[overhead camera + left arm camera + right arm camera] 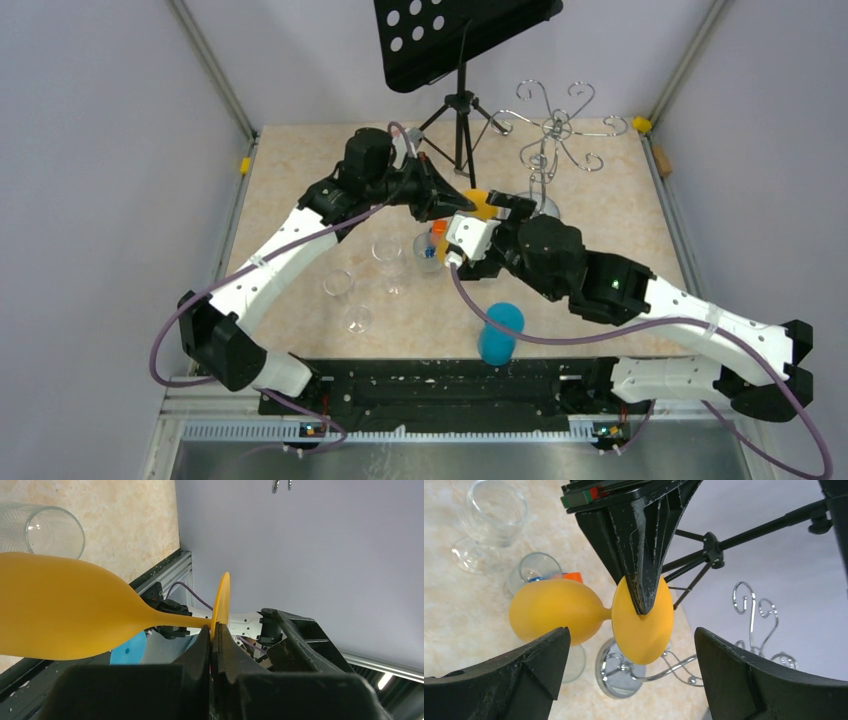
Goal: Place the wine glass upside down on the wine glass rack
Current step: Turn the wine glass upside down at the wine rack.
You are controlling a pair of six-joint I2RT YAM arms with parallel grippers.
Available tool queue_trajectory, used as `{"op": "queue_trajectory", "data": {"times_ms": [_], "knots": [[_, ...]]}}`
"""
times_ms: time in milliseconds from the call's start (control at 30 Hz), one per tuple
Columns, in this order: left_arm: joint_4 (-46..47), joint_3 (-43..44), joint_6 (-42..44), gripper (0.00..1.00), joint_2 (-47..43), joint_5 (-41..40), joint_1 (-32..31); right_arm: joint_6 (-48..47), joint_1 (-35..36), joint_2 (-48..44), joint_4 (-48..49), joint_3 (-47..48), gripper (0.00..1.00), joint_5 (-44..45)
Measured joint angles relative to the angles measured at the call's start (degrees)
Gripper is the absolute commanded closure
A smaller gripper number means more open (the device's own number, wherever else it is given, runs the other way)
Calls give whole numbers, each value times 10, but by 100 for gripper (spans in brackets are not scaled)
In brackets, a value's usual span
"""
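The wine glass (483, 206) is opaque yellow and hangs upside down in the air, bowl (65, 612) down and round foot (223, 600) on top. My left gripper (214, 631) is shut on the rim of that foot. In the right wrist view its black fingers (644, 580) pinch the foot (644, 627) from above. My right gripper (631, 632) stands open, its jaws wide on either side of the glass and not touching it. The chrome wine glass rack (553, 130) stands just behind, its domed base (616, 667) below the foot.
A black music stand (455, 40) on a tripod rises at the back, left of the rack. Clear stemmed glasses (390, 255) and a tumbler (428, 250) stand mid-table, another clear tumbler (50, 530) shows below the bowl, and a blue goblet (500, 335) stands near the front edge.
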Motion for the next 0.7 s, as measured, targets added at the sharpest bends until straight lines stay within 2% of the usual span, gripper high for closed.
{"op": "queue_trajectory", "data": {"times_ms": [200,333,500,700], "knots": [[-4,-14,2,100,-9,-3,1,90,-11,29,-34,50,2,-14],[-4,-17,4,100,-9,-5,1,156,-51,51,-66,104,2,-38],[-4,-21,5,100,-10,-6,1,236,-123,79,-110,163,2,-88],[-3,-21,6,100,-10,-5,1,323,-232,82,-135,183,1,-157]]}}
